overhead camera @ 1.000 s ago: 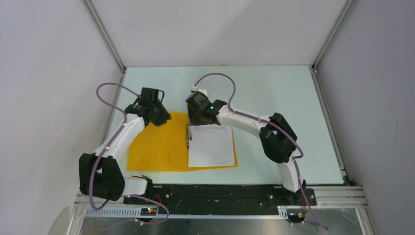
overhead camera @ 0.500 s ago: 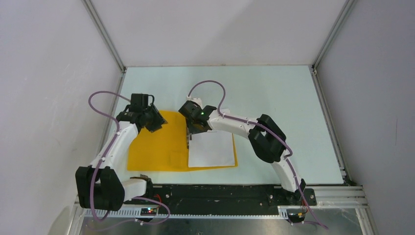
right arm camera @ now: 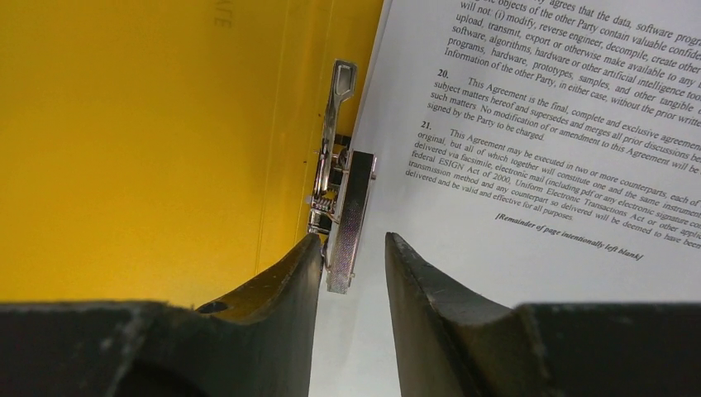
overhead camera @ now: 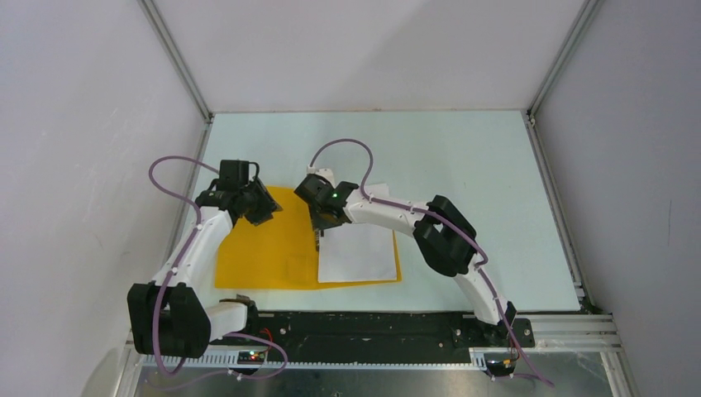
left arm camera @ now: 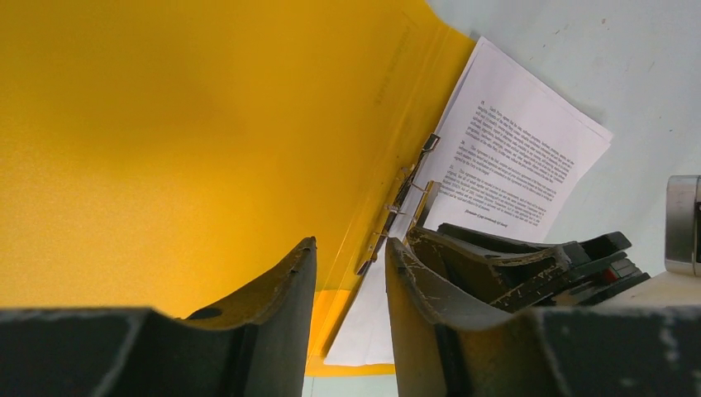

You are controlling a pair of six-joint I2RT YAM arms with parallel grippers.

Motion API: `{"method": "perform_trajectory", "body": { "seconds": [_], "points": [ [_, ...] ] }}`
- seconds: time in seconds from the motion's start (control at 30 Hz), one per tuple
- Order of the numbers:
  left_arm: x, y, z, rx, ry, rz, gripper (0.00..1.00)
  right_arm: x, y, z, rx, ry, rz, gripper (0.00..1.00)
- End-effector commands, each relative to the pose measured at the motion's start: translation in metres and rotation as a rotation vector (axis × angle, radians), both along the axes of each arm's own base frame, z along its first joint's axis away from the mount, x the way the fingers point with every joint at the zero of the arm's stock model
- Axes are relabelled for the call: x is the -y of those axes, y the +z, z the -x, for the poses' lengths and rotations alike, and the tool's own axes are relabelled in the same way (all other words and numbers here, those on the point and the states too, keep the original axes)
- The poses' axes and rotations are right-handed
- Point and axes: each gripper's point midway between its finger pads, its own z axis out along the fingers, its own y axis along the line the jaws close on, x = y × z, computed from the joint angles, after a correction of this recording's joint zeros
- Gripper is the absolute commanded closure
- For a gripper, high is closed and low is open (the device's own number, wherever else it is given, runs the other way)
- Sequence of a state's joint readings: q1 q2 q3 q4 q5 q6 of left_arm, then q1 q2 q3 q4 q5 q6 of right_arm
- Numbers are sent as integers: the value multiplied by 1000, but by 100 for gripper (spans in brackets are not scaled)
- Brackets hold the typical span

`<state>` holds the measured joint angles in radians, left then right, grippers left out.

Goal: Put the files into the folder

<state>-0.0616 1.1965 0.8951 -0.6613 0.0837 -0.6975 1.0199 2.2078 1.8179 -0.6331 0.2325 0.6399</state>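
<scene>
The orange-yellow folder (overhead camera: 264, 248) lies open on the table. The files (overhead camera: 360, 252), white printed sheets, lie on its right half. The metal clip (right arm camera: 343, 207) sits at the spine, along the sheets' left edge. My right gripper (overhead camera: 322, 225) hangs over the spine; in the right wrist view it (right arm camera: 351, 240) is narrowly open, the clip's near end just inside the left finger, not pinched. My left gripper (overhead camera: 263, 211) hovers over the folder's far left part, narrowly open and empty (left arm camera: 351, 244). The left wrist view shows the folder (left arm camera: 165, 149), clip (left arm camera: 405, 194), files (left arm camera: 512, 157) and right gripper (left arm camera: 529, 252).
The pale table (overhead camera: 463, 165) stretches behind and to the right of the folder. Grey walls with metal frame posts (overhead camera: 178, 66) close the left, back and right sides. The black base rail (overhead camera: 355, 327) runs along the near edge.
My right gripper has moved down and nearer, to the spine clip, uncovering the sheets' far corner. My left gripper pulled back to the left a second ago and has held still since.
</scene>
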Motion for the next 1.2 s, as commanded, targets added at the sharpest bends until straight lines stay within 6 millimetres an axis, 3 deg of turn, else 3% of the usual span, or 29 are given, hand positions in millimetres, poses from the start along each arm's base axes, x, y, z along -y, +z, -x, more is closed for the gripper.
{"method": "perform_trajectory", "body": {
  "seconds": [0.0, 0.3, 1.17],
  "points": [
    [-2, 5, 1, 30, -14, -3, 58, -7, 6, -7, 22, -22, -10, 62],
    [-4, 2, 0, 20, -8, -9, 59, -9, 1, -1, 2, -9, -20, 73],
    [-5, -4, 0, 4, 1, -10, 59, -8, -8, 11, -28, 3, -27, 77]
  ]
}}
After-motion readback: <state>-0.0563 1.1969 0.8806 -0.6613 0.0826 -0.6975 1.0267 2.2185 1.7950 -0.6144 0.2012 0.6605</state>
